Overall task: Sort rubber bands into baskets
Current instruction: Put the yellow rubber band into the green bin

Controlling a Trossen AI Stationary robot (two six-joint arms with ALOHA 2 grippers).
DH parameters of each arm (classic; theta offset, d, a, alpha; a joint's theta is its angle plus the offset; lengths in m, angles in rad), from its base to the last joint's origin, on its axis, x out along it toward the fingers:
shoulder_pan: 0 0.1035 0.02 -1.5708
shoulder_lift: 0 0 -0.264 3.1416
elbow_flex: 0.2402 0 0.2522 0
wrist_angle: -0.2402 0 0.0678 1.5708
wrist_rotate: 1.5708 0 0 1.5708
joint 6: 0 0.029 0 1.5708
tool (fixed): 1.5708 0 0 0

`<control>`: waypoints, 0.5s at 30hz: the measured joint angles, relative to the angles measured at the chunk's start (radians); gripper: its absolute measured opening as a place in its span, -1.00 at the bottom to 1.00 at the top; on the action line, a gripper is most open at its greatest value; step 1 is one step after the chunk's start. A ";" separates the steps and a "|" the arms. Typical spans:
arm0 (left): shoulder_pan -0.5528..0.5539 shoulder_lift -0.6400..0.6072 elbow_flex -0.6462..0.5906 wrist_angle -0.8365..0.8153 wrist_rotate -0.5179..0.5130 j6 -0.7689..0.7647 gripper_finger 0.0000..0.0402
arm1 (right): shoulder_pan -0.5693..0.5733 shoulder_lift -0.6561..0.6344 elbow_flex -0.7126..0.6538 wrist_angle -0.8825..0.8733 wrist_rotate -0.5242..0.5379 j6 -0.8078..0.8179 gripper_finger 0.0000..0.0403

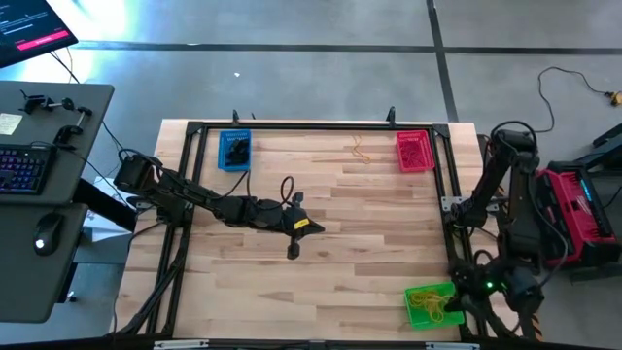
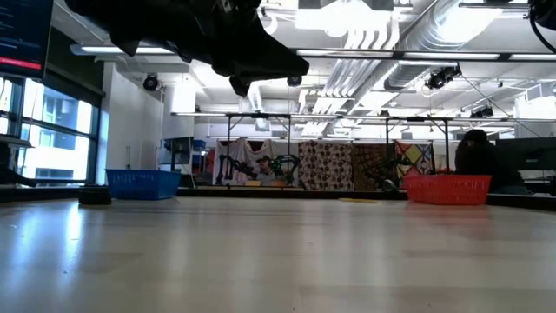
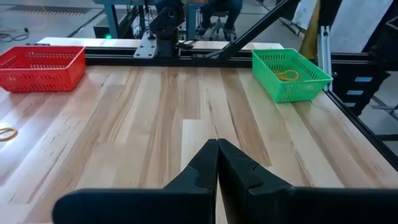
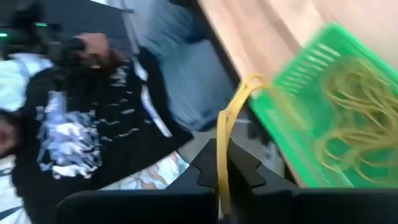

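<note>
Clamped between the right gripper's closed fingers, a yellow rubber band hangs at five o'clock beside the green basket, apparently for dropping in; the left gripper, closed and empty, waits mid-table.

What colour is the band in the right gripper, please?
Yellow-orange band, seen best in the right wrist view.
</note>
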 joint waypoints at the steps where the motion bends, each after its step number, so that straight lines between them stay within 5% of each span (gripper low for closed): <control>1: 0.000 0.000 0.000 0.001 0.000 0.000 -1.00 | -0.001 0.007 0.020 0.000 0.015 -0.022 -1.00; 15: 0.001 0.000 0.000 0.001 0.002 -0.001 -1.00 | -0.023 0.141 0.135 -0.196 -0.132 0.203 -1.00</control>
